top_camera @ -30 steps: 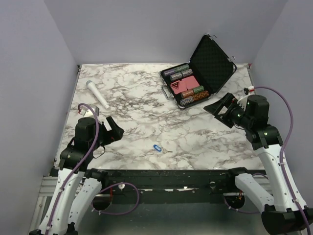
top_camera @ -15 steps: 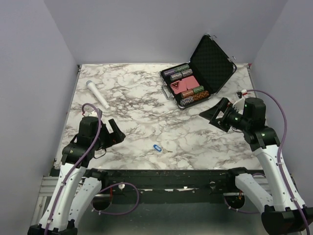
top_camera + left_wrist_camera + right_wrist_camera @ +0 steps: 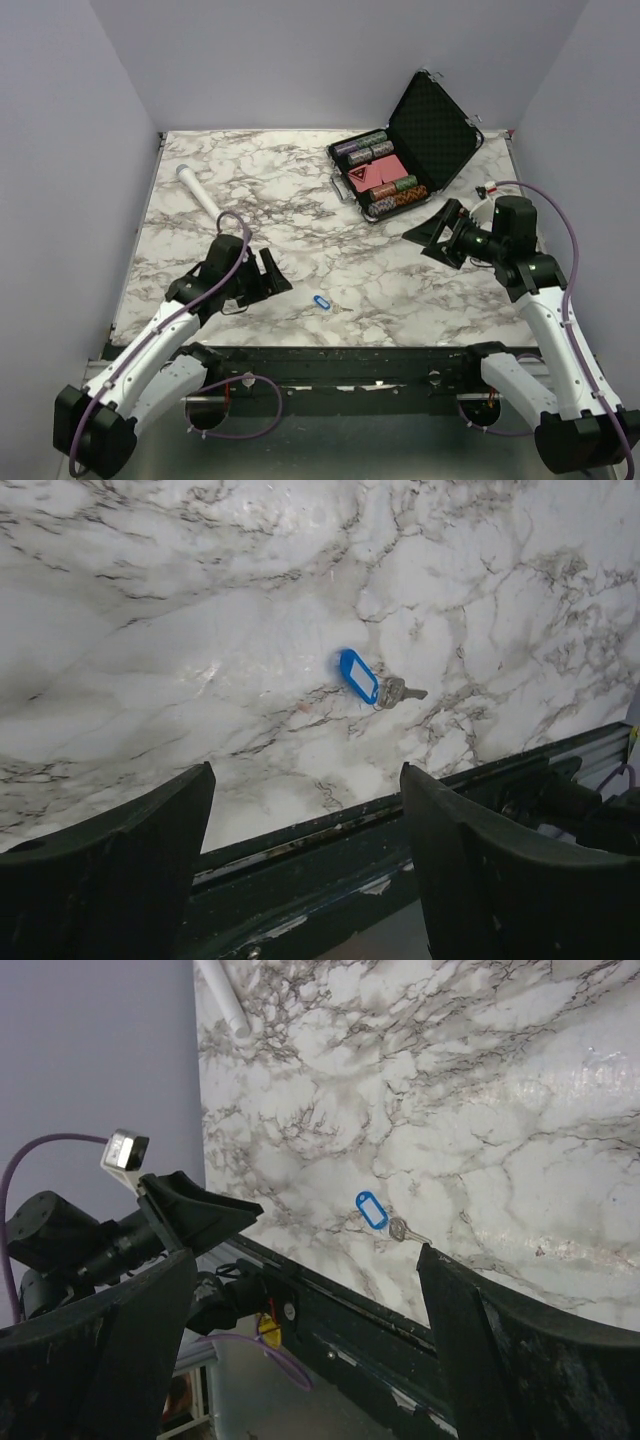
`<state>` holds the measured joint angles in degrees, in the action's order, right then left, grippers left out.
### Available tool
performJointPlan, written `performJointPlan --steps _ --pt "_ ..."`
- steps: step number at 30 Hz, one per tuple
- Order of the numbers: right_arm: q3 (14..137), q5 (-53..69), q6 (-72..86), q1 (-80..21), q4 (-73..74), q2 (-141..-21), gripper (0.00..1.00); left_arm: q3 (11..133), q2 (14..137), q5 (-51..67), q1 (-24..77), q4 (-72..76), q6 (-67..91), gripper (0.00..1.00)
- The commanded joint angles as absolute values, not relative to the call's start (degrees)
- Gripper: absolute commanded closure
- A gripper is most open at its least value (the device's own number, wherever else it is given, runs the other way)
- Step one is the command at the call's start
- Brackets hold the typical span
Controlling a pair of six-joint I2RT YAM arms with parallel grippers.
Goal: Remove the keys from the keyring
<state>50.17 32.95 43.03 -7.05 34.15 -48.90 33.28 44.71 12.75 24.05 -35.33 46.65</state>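
Observation:
The keyring, a small blue oblong tag (image 3: 320, 302), lies on the marble table near its front edge, with a tiny silvery key (image 3: 333, 308) joined at its right end. Both show in the left wrist view, tag (image 3: 358, 675) and key (image 3: 397, 691), and in the right wrist view, tag (image 3: 372, 1210) and key (image 3: 405, 1231). My left gripper (image 3: 274, 275) is open and empty, a short way left of the tag. My right gripper (image 3: 430, 233) is open and empty, far right of the tag, above the table.
An open black case (image 3: 425, 135) with poker chips stands at the back right. A white microphone (image 3: 205, 197) lies at the back left. The table's front edge and black frame (image 3: 330, 355) run just below the tag.
My left arm has swung forward and right, bringing its gripper much closer to the blue tag. My right gripper has shifted slightly left. The tag and key have not moved.

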Motion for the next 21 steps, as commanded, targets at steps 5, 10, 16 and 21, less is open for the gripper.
performJointPlan --steps 5,10,16,21 --pt "50.1 34.02 43.59 -6.94 33.31 -50.45 0.0 33.58 57.12 5.28 37.16 -21.11 66.15 0.27" --pt "50.01 34.01 44.21 -6.94 33.13 -50.89 0.0 33.22 62.22 -1.73 43.94 -16.1 78.03 0.3" --pt "51.15 34.1 43.07 -6.94 35.32 -50.71 0.0 32.17 67.58 -3.6 45.44 -11.78 83.32 0.35" --pt "52.29 32.87 41.57 -7.03 37.26 -50.89 0.0 30.94 70.48 -3.69 45.62 -10.64 84.02 0.37"
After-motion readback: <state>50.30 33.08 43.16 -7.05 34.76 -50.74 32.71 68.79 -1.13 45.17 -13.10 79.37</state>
